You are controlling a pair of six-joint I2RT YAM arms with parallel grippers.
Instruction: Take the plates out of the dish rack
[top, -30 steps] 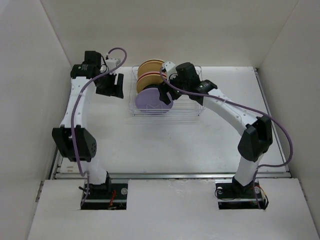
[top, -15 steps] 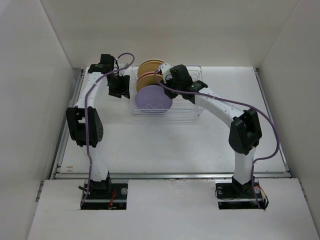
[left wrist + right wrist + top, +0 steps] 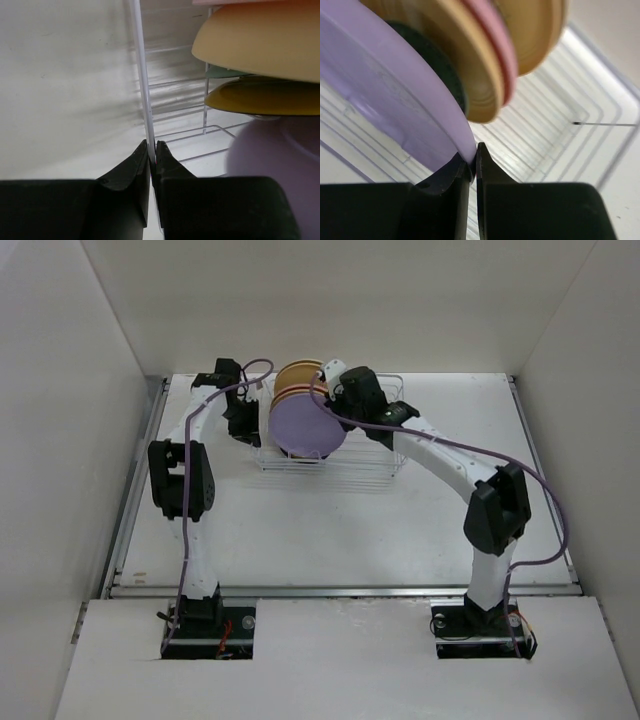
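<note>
The wire dish rack [image 3: 365, 462] stands at the back middle of the table, with several plates upright at its left end. The front one is a lavender plate [image 3: 302, 426], raised and facing the camera. My right gripper [image 3: 332, 408] is shut on its right rim; the right wrist view shows the rim [image 3: 395, 105] pinched between the fingertips of the gripper [image 3: 473, 156]. Behind it stand a tan plate [image 3: 472, 70], a pink plate [image 3: 492, 45] and a cream plate [image 3: 535, 30]. My left gripper [image 3: 153, 149] is shut on the level top wire [image 3: 142, 85] of the rack's left side.
White walls enclose the table on the left, back and right. The right half of the rack [image 3: 385, 430] holds no plates. Bare white table [image 3: 340, 530] lies in front of the rack. A metal rail [image 3: 340, 590] runs along the near edge.
My left arm swung right to the rack and its jaws closed on a side wire. My right gripper closed on the lavender plate's rim and tipped it to face the camera more.
</note>
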